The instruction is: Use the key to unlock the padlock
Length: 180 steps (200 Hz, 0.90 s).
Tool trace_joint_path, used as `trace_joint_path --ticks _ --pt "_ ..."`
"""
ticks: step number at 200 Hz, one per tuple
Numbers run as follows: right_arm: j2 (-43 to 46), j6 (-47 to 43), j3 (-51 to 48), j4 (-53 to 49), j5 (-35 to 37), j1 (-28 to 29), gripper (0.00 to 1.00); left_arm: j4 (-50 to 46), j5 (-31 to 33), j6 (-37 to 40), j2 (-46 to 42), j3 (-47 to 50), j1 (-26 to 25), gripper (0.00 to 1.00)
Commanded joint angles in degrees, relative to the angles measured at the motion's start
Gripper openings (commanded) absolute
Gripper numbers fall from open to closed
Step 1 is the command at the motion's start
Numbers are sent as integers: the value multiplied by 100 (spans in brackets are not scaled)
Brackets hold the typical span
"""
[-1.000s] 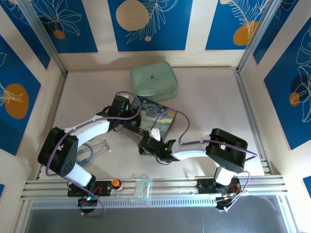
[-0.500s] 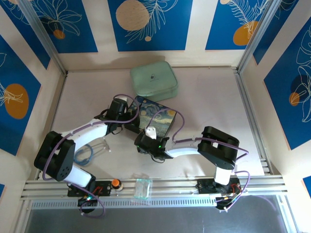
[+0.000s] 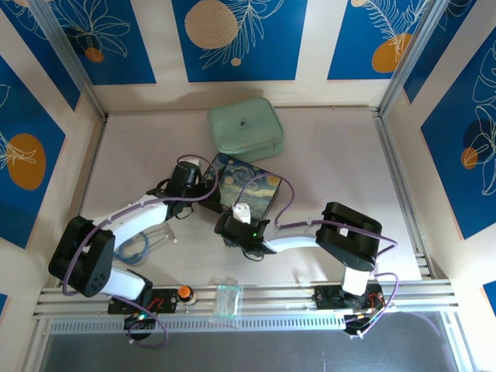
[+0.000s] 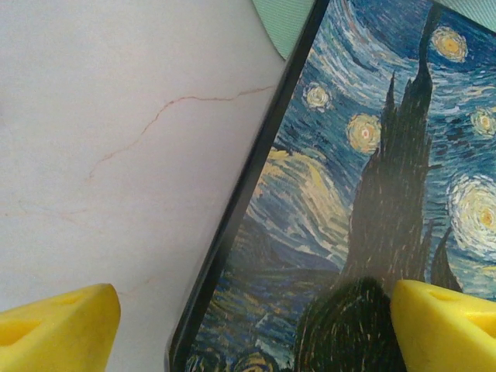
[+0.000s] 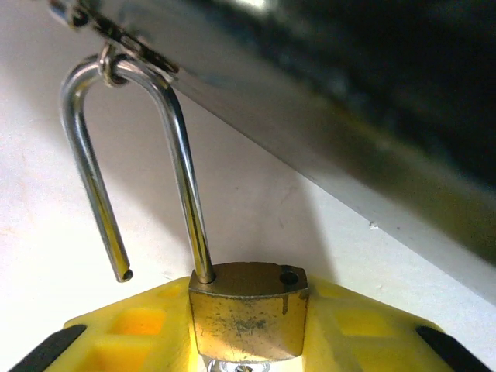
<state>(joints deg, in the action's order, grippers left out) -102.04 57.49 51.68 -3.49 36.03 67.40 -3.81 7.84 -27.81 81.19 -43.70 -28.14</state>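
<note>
Brass padlock (image 5: 248, 314) hangs off the latch (image 5: 116, 48) on the starry box (image 4: 364, 194), shackle end sprung free. Right gripper (image 5: 248, 335) is clenched on its body, steadying it. Left gripper (image 4: 249, 325) is released, wide astride the box edge, likely bracing.

Brass padlock (image 5: 246, 314), shackle open, hooked through latch ring (image 5: 112, 66).
</note>
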Motion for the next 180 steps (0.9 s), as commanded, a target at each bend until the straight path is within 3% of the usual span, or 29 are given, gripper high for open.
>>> trace_joint_path --ticks 1,35,69,95,126,156,180 --pt "232 272 -385 -451 -26 63 31 -288 -65 -83 -93 242 -24 86" --pt "683 526 -860 -517 -59 39 29 -410 -178 -375 -385 487 -281 83" --pt "1186 775 -1252 -799 -114 -33 27 -643 -213 -831 -1176 756 -607 85" --pt "1691 1008 -1675 -1013 -185 -144 28 -679 -301 -754 -1483 710 -640 87" --pt "2100 1110 -2293 -389 -672 -580 28 113 -739 -599 -907 610 -719 89" --pt "2142 1221 -2492 -57 -922 -799 28 287 -399 -342 -80 191 -1073 89" --pt "2120 1293 -2400 -212 -856 -825 28 503 -189 -426 184 234 -1322 82"
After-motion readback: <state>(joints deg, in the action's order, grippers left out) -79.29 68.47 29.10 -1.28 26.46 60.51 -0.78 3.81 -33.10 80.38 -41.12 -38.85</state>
